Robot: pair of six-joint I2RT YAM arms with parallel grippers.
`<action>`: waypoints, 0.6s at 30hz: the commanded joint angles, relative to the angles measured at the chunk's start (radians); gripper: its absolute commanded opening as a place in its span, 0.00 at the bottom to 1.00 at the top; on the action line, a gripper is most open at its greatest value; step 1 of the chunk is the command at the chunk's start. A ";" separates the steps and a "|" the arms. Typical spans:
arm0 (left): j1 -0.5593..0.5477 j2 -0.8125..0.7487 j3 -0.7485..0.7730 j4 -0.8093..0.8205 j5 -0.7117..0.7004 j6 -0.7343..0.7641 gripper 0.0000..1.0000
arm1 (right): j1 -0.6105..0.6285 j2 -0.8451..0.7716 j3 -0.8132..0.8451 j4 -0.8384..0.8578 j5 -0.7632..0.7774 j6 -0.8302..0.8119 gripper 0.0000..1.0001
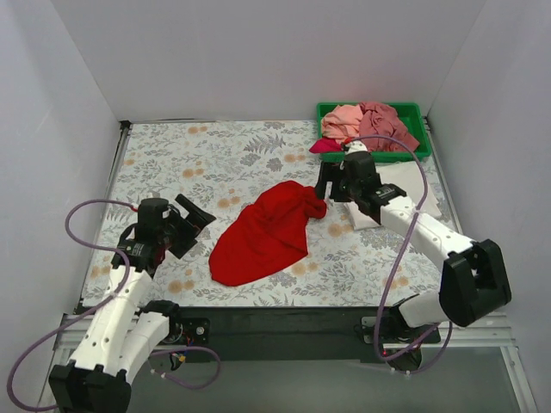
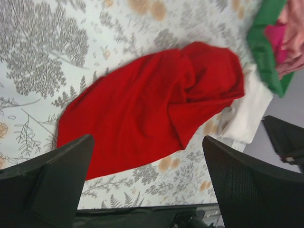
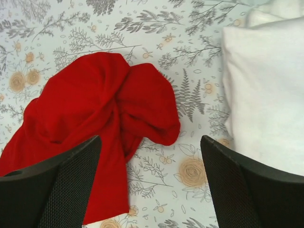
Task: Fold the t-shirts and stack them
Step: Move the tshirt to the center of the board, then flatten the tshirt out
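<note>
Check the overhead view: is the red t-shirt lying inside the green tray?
No, the red t-shirt lies crumpled on the floral table, apart from the green tray at the far right.

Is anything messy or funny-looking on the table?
Yes. The red shirt lies crumpled in the middle of the table, one end twisted and bunched instead of flat. The pink shirts sit in a jumbled heap in the green tray. The white shirt near the tray looks flat and tidy.

Your left hand (image 1: 195, 227): at 8 o'clock in top view, jaws spread wide, gripping nothing, pointing toward 2 o'clock | your right hand (image 1: 331, 189): jaws spread wide, gripping nothing, reaching toward 10 o'clock
</note>
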State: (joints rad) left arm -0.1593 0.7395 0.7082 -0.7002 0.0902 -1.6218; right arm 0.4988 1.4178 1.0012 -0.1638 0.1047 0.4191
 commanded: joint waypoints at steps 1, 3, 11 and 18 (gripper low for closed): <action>0.000 0.055 -0.062 0.007 0.147 -0.001 0.98 | 0.004 -0.160 -0.021 0.006 0.085 0.001 0.92; -0.006 0.049 -0.117 0.016 0.178 -0.019 0.98 | 0.014 -0.230 -0.065 0.000 0.061 -0.023 0.96; -0.037 0.006 -0.263 -0.025 0.175 -0.107 0.98 | 0.286 -0.213 -0.141 0.006 0.033 -0.123 0.98; -0.147 0.176 -0.319 0.007 0.126 -0.191 0.98 | 0.451 0.140 0.063 -0.009 0.150 0.025 0.96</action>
State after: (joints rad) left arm -0.2615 0.8566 0.4042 -0.7074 0.2295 -1.7588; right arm 0.9142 1.4460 0.9215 -0.1852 0.1654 0.3439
